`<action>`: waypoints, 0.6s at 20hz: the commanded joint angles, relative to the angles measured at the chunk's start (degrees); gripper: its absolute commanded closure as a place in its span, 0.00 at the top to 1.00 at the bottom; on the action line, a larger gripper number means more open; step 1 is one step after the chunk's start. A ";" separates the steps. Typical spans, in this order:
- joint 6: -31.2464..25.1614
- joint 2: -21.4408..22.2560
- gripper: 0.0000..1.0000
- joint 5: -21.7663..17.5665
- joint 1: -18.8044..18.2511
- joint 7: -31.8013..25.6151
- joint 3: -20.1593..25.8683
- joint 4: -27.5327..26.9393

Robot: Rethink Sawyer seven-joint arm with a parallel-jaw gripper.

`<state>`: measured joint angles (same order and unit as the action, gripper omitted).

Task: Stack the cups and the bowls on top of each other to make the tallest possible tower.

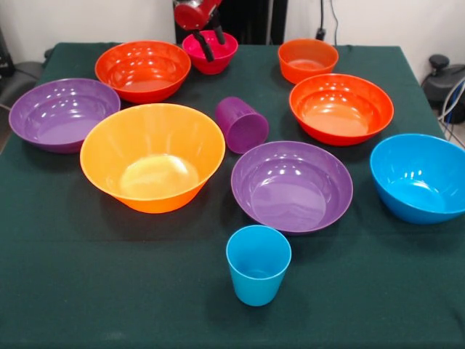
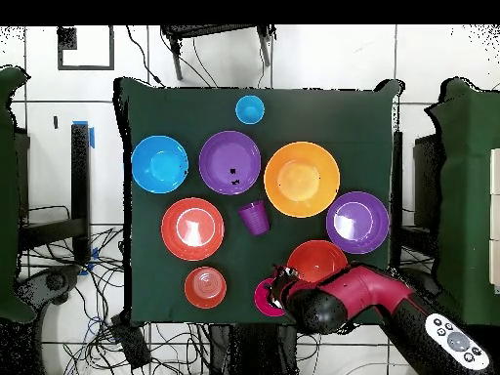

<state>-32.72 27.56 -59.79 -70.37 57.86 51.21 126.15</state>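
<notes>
I've got the gripper (image 1: 211, 42) at the far edge of the green table (image 1: 109, 291), black fingers spread apart and astride the rim of the small magenta bowl (image 1: 221, 57), gripping nothing as far as I can see; overhead the arm (image 2: 376, 293) covers most of that bowl. Using the big orange bowl (image 1: 152, 156) as ref: a red-orange bowl (image 1: 143, 70) sits just behind it twd the robot, a purple bowl (image 1: 62, 113) beside it on the front view's left, nr the table edge. The purple cup (image 1: 241, 124) lies tipped on its side just right of the orange bowl's rim, w/ the second purple bowl (image 1: 292, 185) next to it, closer to the camera. Further right are the second red-orange bowl (image 1: 341, 107) and the small orange bowl (image 1: 307, 59) behind it. The blue bowl (image 1: 419, 177) is farthest from the ref, hard against the right table edge. The light blue cup (image 1: 258, 264) stands upright, alone, in front of the purple bowl. Nothing stacked yet. Open cloth is mostly the near strip around that cup; gaps btwn bowls are tight.
</notes>
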 commanded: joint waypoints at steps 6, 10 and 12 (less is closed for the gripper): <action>1.19 -2.54 1.00 -6.60 -0.14 -14.65 1.32 -2.46; 1.23 -2.86 1.00 -7.70 -0.42 -15.26 1.12 -2.79; 1.03 -3.15 1.00 -7.98 -1.39 -16.40 1.03 -2.96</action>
<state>-32.74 27.54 -62.46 -71.72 57.86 51.33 126.15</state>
